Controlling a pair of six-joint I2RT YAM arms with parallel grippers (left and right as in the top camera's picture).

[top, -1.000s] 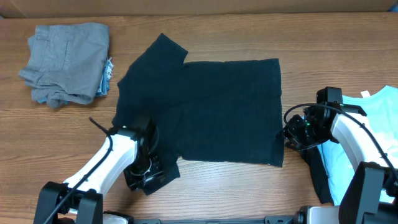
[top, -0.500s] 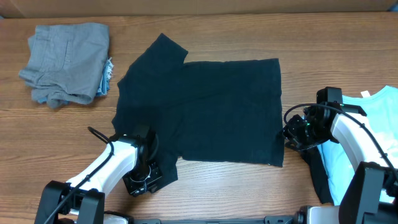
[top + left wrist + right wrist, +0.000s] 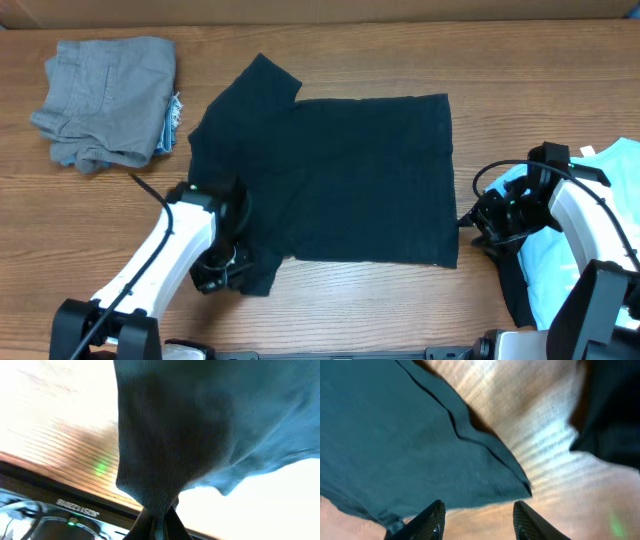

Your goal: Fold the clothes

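Overhead, a wood-grain table (image 3: 100, 220) fills the frame, with a pale brown strip (image 3: 300, 8) running along its far edge. The black T-shirt (image 3: 350, 170) lies spread flat across the middle, its far-left sleeve angled toward the far edge and its hem toward the right. Bare wood lies open all along the far side, and in a band between the shirt and the grey folded garments (image 3: 105, 95) stacked at the far left. The light blue T-shirt (image 3: 625, 165) sits at the right edge, partly under the right arm, with dark cloth (image 3: 510, 285) showing beside it on the near side. Little room is left between that pile and the black shirt's hem.

The left gripper (image 3: 225, 270) is at the shirt's near-left corner. The left wrist view shows its fingers pinched tight on a gathered bunch of black fabric (image 3: 160, 520). The right gripper (image 3: 478, 225) sits just off the near-right hem corner. In the right wrist view its fingers (image 3: 432, 517) stand apart with nothing between them, and the hem corner lies just ahead of the tips.
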